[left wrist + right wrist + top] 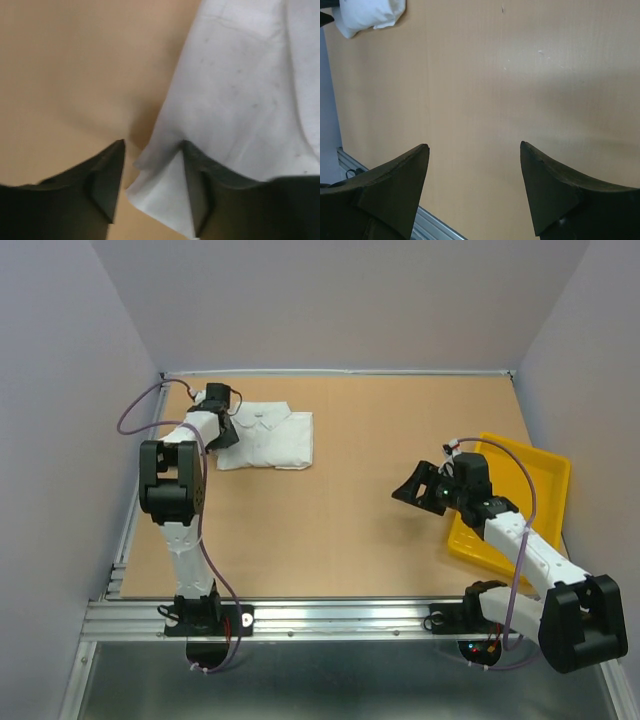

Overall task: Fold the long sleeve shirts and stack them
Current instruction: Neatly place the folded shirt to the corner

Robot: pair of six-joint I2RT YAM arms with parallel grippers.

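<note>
One folded white long sleeve shirt (265,437) lies at the far left of the table, collar toward the back. My left gripper (222,430) sits low at the shirt's left edge. In the left wrist view its jaws (153,142) stand open, a loose corner of the shirt (240,90) lies between them, and the right finger (200,190) rests against the cloth without pinching it. My right gripper (415,490) hovers open over bare table at the right, holding nothing (473,145). The same shirt (370,12) shows small at the top left of the right wrist view.
A yellow plastic tray (535,475) lies at the right edge, partly under my right arm. The tan tabletop (350,510) is walled at the back and both sides. A metal rail (330,615) runs along the near edge.
</note>
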